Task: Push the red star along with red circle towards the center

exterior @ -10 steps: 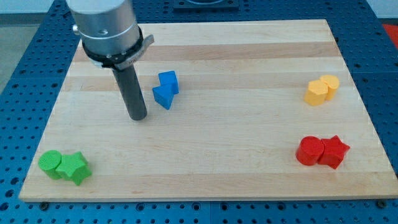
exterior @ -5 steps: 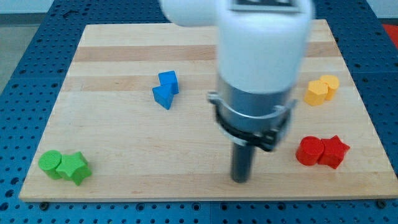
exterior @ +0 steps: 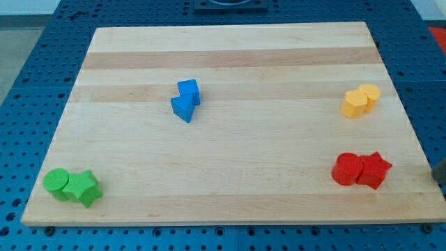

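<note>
The red circle and the red star sit touching each other near the board's lower right, the star on the right. A small dark part of my rod shows at the view's right edge, with my tip just off the wooden board, right of the red star and apart from it.
Two blue blocks touch each other left of the board's middle. Two yellow blocks sit together at the right, above the red pair. A green circle and a green star sit together at the lower left corner.
The arm swept from the upper left, across the board's lower middle, to the right edge of the view. It now is almost out of sight. No block has moved.
</note>
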`<state>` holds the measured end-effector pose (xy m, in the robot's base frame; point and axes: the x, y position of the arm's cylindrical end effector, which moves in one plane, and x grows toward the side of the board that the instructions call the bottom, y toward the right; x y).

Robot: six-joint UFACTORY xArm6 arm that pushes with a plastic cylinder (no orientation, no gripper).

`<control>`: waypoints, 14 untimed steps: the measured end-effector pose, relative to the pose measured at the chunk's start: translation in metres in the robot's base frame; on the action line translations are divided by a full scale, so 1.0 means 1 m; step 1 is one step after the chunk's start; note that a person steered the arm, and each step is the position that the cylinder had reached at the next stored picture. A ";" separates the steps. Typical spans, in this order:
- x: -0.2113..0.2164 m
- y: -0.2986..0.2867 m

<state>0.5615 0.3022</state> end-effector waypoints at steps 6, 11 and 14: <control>-0.002 -0.143; 0.023 -0.159; -0.032 -0.254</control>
<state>0.5295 0.0483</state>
